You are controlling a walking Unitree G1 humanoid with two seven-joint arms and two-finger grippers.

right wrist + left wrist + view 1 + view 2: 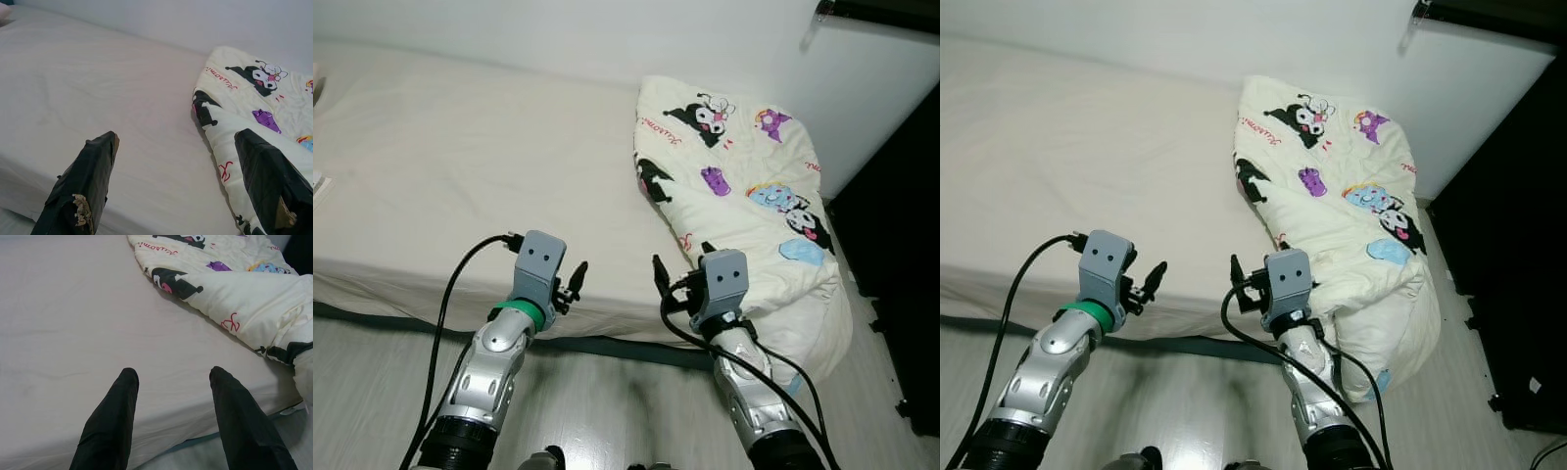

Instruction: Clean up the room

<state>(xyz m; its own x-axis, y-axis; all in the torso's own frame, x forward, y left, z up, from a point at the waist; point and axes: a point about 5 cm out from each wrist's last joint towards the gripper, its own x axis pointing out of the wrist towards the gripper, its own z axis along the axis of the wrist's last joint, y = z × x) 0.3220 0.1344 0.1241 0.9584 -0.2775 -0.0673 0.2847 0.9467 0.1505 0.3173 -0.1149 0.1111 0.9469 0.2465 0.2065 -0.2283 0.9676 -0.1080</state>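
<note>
Now my left gripper [576, 284] hovers lower left over the bed [460, 166] edge, fingers spread, holding nothing. Centre-right, my right gripper [680, 264] hangs spread beside the cartoon-print quilt [744, 186], which is bunched at the frame's right, spilling off the mattress.

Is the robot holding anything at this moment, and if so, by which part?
Nothing is held. The left tool and the right tool are both open and empty above the edge of the bed, beside the cartoon-print quilt.
</note>
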